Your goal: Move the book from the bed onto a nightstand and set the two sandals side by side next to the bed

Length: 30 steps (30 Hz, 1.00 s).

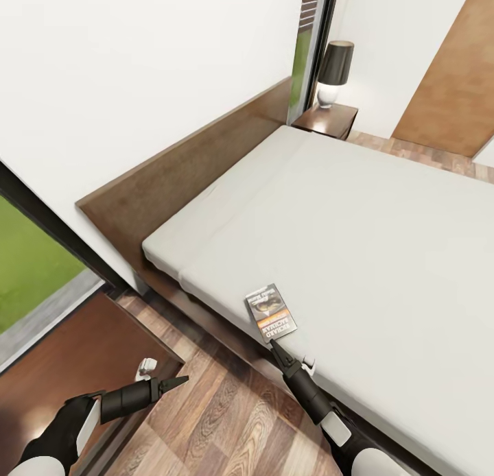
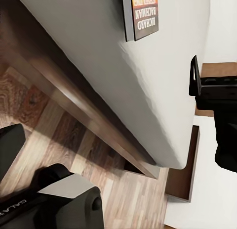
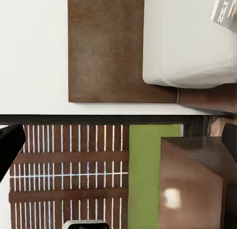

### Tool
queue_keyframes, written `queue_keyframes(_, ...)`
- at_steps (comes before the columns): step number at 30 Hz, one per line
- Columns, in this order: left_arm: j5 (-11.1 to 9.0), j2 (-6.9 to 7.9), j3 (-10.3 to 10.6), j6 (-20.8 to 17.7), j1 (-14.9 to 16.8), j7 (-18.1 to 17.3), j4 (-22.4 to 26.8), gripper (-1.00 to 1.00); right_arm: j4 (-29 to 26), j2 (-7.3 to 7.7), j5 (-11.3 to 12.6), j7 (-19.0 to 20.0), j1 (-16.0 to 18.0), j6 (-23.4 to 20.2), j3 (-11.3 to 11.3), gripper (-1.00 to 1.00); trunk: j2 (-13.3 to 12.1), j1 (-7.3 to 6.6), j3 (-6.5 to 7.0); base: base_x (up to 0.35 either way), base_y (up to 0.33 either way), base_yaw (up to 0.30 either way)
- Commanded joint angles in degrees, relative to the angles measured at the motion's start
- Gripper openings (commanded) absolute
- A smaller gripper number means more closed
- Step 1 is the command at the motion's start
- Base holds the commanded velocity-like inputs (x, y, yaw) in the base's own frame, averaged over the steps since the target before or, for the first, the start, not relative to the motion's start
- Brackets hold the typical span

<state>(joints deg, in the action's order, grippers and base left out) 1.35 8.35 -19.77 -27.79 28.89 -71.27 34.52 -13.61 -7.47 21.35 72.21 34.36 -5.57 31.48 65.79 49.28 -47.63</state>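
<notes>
The off-white bed carries the book flat near its floor-side edge.

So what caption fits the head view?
Right gripper reaching toward the book at the bed edge.

Head cam: high, angled down over off-white mattress bed. Wrist cams: low, close at its edge; all catch the orange-banded paperback book.

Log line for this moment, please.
phase: reaching for book | right gripper: at its near edge, not gripping | book: on bed | left gripper: idle
</notes>
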Motion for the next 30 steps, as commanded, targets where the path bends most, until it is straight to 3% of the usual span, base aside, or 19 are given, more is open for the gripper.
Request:
queue_keyframes(1, 0.14, -0.01, -0.18, -0.60, 0.03, -0.28, 0.02, 1.00, -0.02, 0.00, 0.53, 0.13, 0.00, -0.59, -0.19, 1.00, 0.44, 0.23, -0.22, 0.000, 0.000, 0.000)
queue_keyframes(8, 0.14, -0.04, -0.18, -0.60, 0.03, -0.28, 0.03, 1.00, -0.04, 0.00, 0.53, 0.13, 0.00, -0.59, -0.19, 1.00, 0.44, 0.23, -0.22, 0.000, 0.000, 0.000)
queue_keyframes(17, 0.14, -0.05, -0.18, -0.60, 0.03, -0.28, 0.02, 1.00, -0.02, 0.00, 0.53, 0.13, 0.00, -0.59, -0.19, 1.00, 4.05, 2.20, -1.84, 0.000, 0.000, 0.000)
queue_keyframes(25, 0.14, -0.04, -0.18, -0.60, 0.03, -0.28, 0.02, 1.00, -0.07, 0.00, 0.53, 0.13, 0.00, -0.36, -0.19, 1.00, 4.05, 2.20, -1.84, 0.000, 0.000, 0.000)
queue_keyframes(30, 0.14, -0.01, -0.18, -0.60, 0.03, -0.28, 0.02, 1.00, -0.15, 0.00, 0.53, 0.13, 0.00, 2.31, -0.12, 1.00, 4.05, 2.20, -1.84, 0.000, 0.000, 0.000)
